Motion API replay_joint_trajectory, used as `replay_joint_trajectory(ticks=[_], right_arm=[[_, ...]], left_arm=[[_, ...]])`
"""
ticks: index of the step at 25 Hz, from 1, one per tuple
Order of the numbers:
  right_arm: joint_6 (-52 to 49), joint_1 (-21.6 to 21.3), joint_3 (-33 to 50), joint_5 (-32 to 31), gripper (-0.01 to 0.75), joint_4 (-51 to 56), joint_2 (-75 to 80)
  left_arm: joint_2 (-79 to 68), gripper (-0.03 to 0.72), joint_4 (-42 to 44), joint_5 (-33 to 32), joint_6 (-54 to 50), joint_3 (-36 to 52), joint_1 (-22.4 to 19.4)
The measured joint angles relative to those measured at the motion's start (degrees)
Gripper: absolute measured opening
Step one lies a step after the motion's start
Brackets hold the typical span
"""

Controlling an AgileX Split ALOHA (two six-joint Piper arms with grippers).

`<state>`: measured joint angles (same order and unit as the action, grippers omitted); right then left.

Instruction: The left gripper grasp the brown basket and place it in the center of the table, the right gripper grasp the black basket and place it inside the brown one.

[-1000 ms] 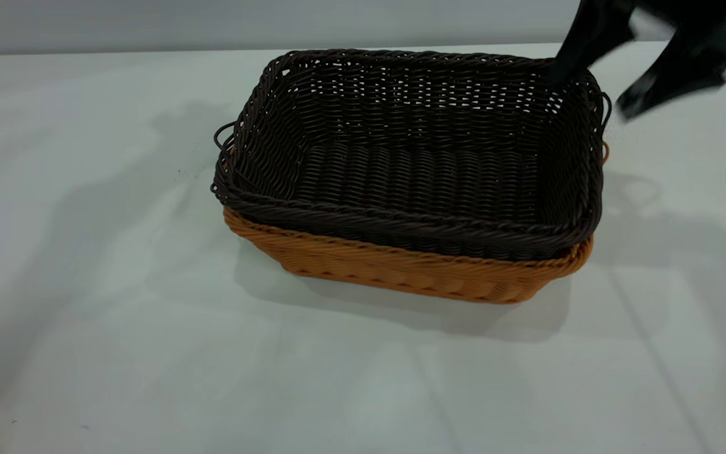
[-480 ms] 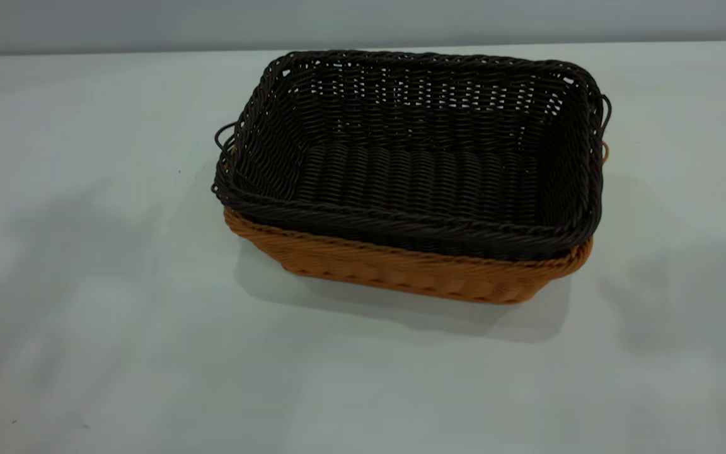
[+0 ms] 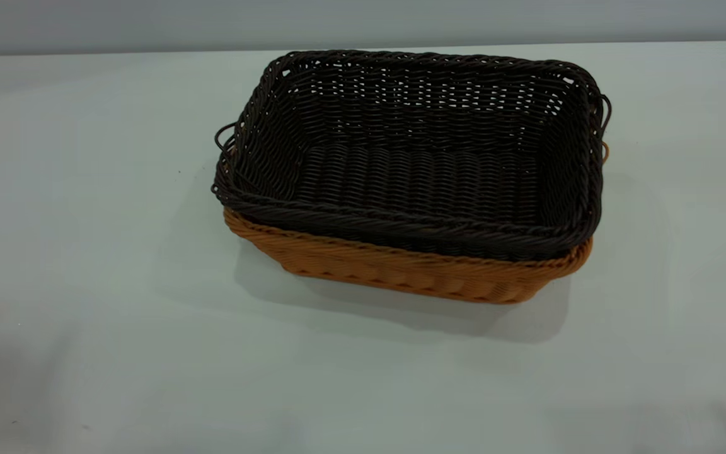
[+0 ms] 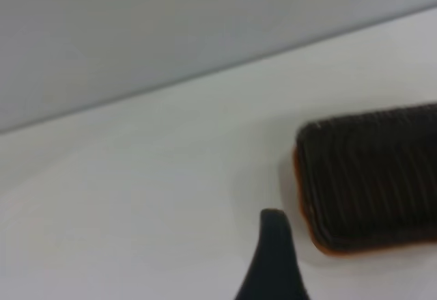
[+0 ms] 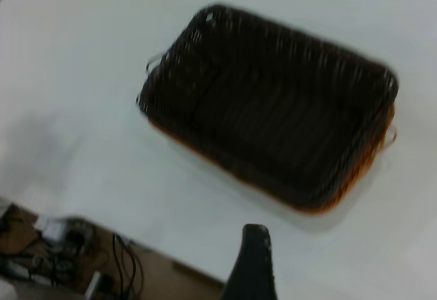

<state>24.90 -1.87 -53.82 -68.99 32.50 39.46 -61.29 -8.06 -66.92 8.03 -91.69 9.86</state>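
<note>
A: Right gripper [image 5: 251, 262]? Only 1 dark finger shows, high above the table, holding nothing; can't tell how open. Left gripper [image 4: 273, 259], same.

B: The dark woven wicker black basket [image 3: 413, 151] sits nested inside the orange-tan wicker brown basket [image 3: 401, 271], mid pale grey table [image 3: 86, 284].

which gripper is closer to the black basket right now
Right, probably. The left gripper is higher up, away from the black basket, off its short end; the right gripper is high above, back near the table edge.

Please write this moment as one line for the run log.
state: dark woven wicker basket nested inside orange-tan woven wicker basket | place: pale table, mid | contact: none | left gripper, right gripper: away from baskets
</note>
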Motion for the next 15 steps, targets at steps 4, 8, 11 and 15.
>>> replay_joint_trajectory(ticks=[4, 8, 11, 15], right_arm=[[0.3, 0.0, 7.1, -1.1, 0.593, -1.1, -9.8], [0.2, 0.0, 12.0, -1.6, 0.593, -4.0, -20.0], [-0.9, 0.0, 14.8, -1.9, 0.593, -7.0, -25.7], [-2.4, 0.0, 19.4, -1.4, 0.593, -10.9, -30.5]], left_arm=[[11.0, 0.534, 0.2, 0.0, -0.1, 13.1, 0.0], [21.9, 0.534, 1.3, 0.0, -1.1, 25.0, 0.0], [28.6, 0.534, 1.6, 0.0, -1.6, 32.0, 0.0], [36.6, 0.534, 1.7, 0.0, -1.7, 38.5, 0.0]])
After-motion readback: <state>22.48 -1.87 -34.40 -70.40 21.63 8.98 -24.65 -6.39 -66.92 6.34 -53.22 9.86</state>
